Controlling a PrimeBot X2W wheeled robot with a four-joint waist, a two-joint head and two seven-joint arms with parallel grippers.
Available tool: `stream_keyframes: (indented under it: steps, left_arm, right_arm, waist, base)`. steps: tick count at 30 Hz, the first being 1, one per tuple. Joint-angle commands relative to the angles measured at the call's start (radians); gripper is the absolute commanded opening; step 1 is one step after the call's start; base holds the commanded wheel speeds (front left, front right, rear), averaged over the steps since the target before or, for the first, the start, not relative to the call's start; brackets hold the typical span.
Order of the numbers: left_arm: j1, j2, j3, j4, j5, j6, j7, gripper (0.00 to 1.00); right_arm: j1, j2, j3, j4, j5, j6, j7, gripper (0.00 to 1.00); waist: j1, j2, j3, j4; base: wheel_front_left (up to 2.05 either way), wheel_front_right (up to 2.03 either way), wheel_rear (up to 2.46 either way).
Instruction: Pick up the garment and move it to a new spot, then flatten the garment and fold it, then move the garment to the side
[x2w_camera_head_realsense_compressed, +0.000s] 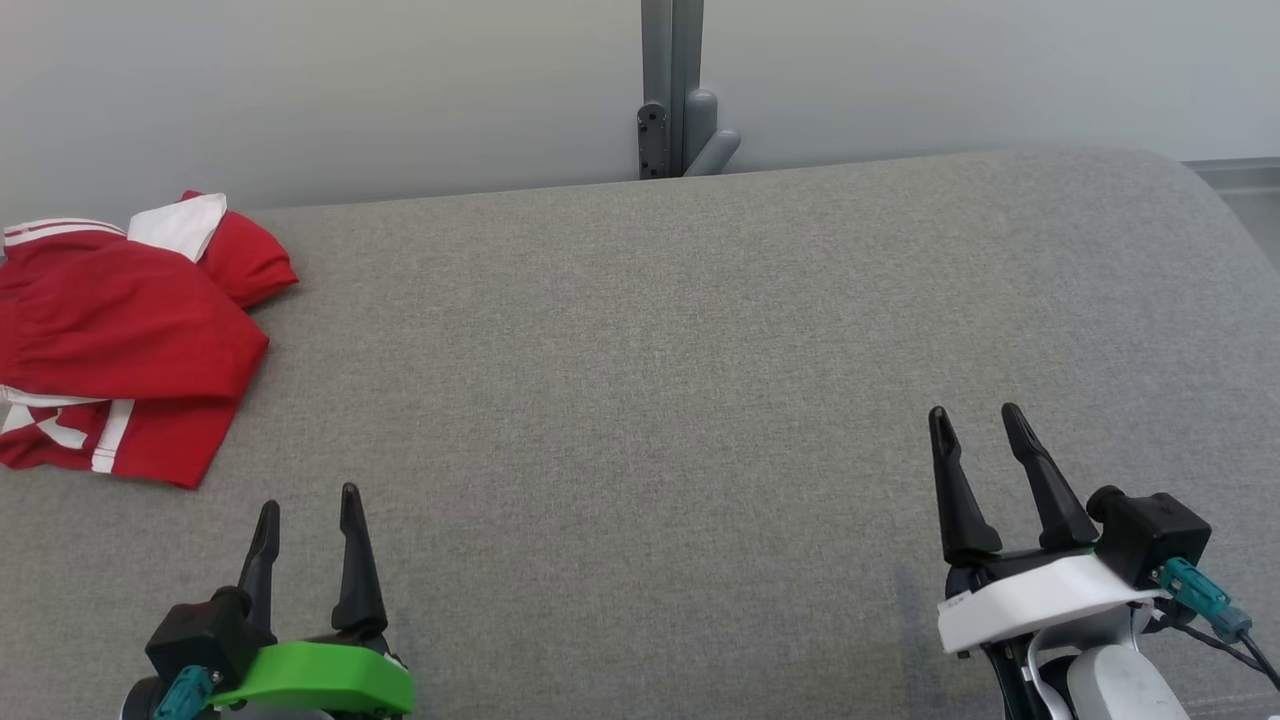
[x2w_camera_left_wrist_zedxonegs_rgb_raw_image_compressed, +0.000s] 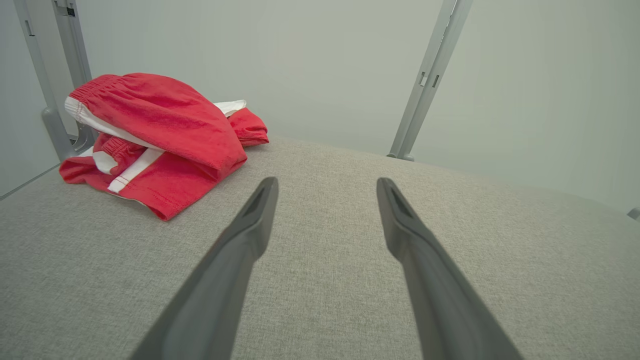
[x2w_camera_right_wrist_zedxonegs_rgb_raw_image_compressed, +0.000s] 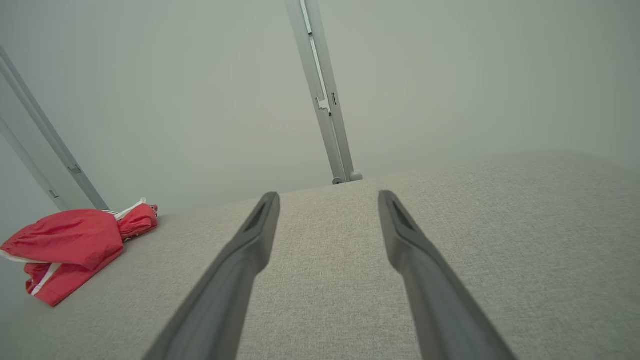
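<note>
At the near edge of the bench (x2w_camera_head_realsense_compressed: 640, 400), the left jaws sit at about seven o'clock in the head view and the right jaws at about five o'clock. Both pairs are spread wide with nothing between them, their dark fingers pointing toward twelve and hovering well above the cloth top. That looks like a rest pose: arms well apart and drawn in toward the body, leaving the middle of the bench free as working room for spreading a piece of clothing flat. Past the fingertips the grey weave runs bare through the centre and out to the three o'clock side. The garment (x2w_camera_head_realsense_compressed: 120, 340) lies well apart from both arms, at about ten o'clock and close to the far left corner. It is red with white stripes and a gathered waistband, doubled over on itself in soft, uneven layers, with a red and white flap sticking out toward the back edge. It is much nearer the left jaws than the right, so I judge the left arm the natural one to reach it — the right would have to cross the whole bench. Whether this heap is waiting to be picked up or has already been folded and set aside I cannot tell; the layers look too rumpled for a neat fold. Beyond the far edge, at twelve o'clock, a grey post (x2w_camera_head_realsense_compressed: 672, 90) stands against the pale wall (x2w_camera_head_realsense_compressed: 400, 90).
</note>
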Motion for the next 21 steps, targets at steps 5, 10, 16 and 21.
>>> stream_keyframes:
  steps: [5, 10, 16, 21]
  left_arm:
    - [0.014, 0.008, 0.004, 0.005, 0.031, -0.003, -0.018, 1.00]
    - [0.014, 0.009, 0.001, 0.012, 0.073, -0.006, -0.030, 1.00]
    - [0.018, 0.009, 0.004, 0.014, 0.116, -0.007, -0.043, 1.00]
    - [0.020, 0.009, -0.001, 0.016, 0.146, -0.010, -0.053, 1.00]
  right_arm:
    - [0.010, -0.006, -0.002, -0.001, -0.051, 0.000, -0.017, 1.00]
    - [0.012, -0.006, 0.001, 0.005, -0.089, 0.000, -0.027, 1.00]
    - [0.010, -0.007, 0.000, 0.006, -0.132, 0.000, -0.037, 1.00]
    - [0.011, -0.007, -0.001, 0.004, -0.164, 0.000, -0.045, 1.00]
  waist:
    - [0.0000, 0.0052, -0.001, 0.000]
    - [0.0000, 0.0055, -0.002, -0.001]
    - [0.0000, 0.0058, 0.001, -0.002]
    - [0.0000, 0.0061, 0.001, -0.003]
  base:
    - [0.00, 0.00, 0.00]
    - [0.00, 0.00, 0.00]
    - [0.00, 0.00, 0.00]
    - [0.00, 0.00, 0.00]
